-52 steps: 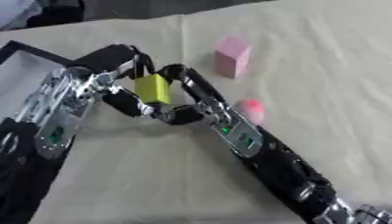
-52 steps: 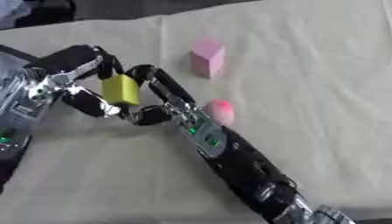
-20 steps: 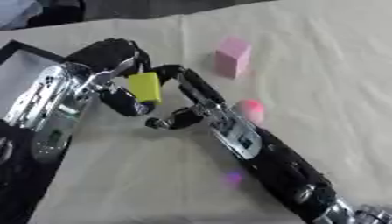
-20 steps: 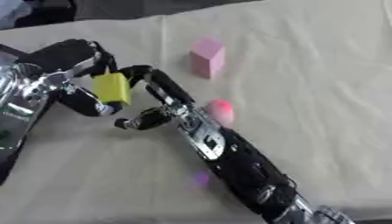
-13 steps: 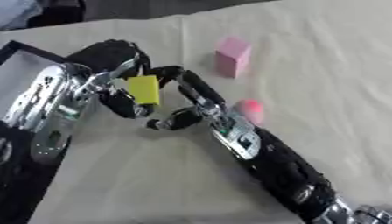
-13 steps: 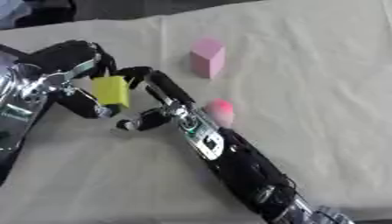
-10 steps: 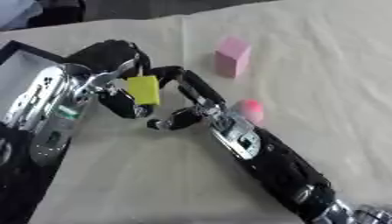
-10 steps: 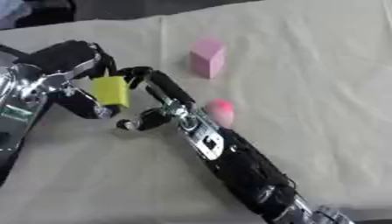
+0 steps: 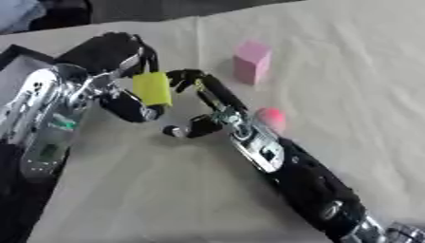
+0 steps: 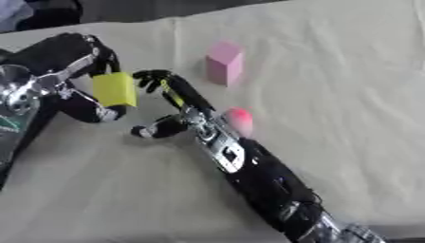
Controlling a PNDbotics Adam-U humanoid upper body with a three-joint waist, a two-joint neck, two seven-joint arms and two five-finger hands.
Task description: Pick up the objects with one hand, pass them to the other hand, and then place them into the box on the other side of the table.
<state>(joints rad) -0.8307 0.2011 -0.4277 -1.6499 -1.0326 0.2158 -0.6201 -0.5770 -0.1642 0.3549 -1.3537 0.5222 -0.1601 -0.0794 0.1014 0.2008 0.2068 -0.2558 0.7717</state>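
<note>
A yellow block (image 9: 152, 88) hangs above the table, pinched by my left hand (image 9: 116, 57), whose fingers and thumb curl round it. Just to its right my right hand (image 9: 204, 104) has its fingers spread open beside the block, no longer gripping it. A pink block (image 9: 252, 61) stands upright further back on the cloth. A small pink-red ball (image 9: 272, 118) lies right beside my right forearm.
A dark box (image 9: 18, 59) edge shows at the far left behind my left arm. The table is covered with a beige cloth (image 9: 357, 80). My right forearm (image 9: 299, 175) runs diagonally to the lower right corner.
The right hand has let go of the yellow block and opened. The left hand now holds the block alone and has drawn it slightly left.
</note>
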